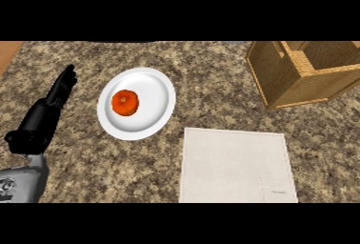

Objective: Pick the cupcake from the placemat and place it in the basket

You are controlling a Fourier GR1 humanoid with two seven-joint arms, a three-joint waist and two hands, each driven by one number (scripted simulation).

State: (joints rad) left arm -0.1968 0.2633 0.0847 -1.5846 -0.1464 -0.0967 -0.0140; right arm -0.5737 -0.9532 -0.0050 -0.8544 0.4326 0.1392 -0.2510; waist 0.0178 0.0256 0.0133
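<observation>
Cupcake showed nowhere, neither on the placemat [235, 164] by the near edge of the counter [211, 71] nor in the basket [281, 76] at its far right corner (my left hand [55, 95] lay straight-fingered, empty, near the left edge), so I judged finding it came before any pick.

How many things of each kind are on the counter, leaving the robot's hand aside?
white plate: 1
round orange-red food item, on the plate: 1
pale placemat: 1
wicker basket: 1
Total: 4
</observation>
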